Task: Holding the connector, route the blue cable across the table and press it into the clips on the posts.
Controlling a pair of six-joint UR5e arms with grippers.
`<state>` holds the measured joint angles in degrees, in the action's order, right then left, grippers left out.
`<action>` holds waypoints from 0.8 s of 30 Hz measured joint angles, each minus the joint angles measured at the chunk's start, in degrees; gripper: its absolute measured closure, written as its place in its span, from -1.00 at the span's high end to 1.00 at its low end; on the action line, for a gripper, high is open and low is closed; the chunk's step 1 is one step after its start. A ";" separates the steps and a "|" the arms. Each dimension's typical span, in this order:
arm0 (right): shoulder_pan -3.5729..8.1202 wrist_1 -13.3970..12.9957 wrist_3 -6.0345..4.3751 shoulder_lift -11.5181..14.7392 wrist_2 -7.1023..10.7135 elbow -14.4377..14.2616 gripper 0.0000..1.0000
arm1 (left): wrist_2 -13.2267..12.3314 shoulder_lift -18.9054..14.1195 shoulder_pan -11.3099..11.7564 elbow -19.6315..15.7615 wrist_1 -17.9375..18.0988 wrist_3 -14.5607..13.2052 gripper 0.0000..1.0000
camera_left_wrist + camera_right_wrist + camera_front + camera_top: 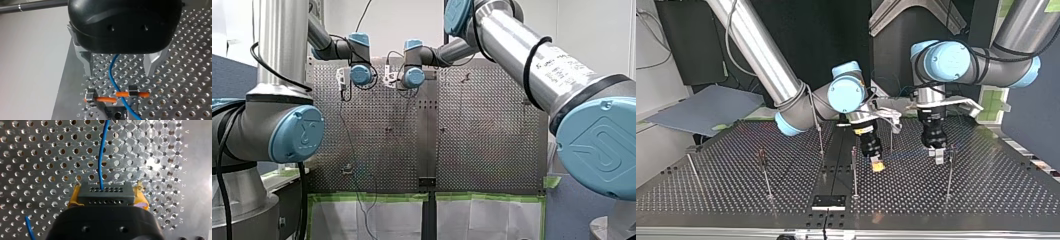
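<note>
One connector [105, 192] clamped in right gripper [107, 196] | left gripper [118, 72] spread, astride blue cable [111, 75]

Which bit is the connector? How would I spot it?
Over the perforated table, find my right arm's pincer with yellow pads. The connector is the dark grey block clamped between them: only it has rows of tiny holes and a blue cable leaving it.
</note>
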<state>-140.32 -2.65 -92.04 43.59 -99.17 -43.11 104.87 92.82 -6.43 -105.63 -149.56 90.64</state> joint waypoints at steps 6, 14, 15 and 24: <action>0.00 0.08 0.00 -0.06 0.02 -0.02 -1.00 | 0.22 0.02 -0.07 0.00 0.52 1.53 -0.40; 0.00 0.17 0.00 -0.11 0.00 -0.13 -1.00 | 1.11 0.02 -0.11 -0.06 0.02 2.03 -0.97; 0.00 0.16 0.01 -0.11 -0.01 -0.22 -1.00 | 1.13 0.02 -0.11 -0.08 -0.09 2.04 -0.97; 0.15 0.07 0.08 -0.12 -0.09 -1.77 -1.00 | 1.15 0.02 -0.53 -1.40 -0.83 1.80 -0.97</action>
<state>-140.17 -2.58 -91.96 43.47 -99.26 -44.88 106.02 92.84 -6.96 -107.02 -150.39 92.44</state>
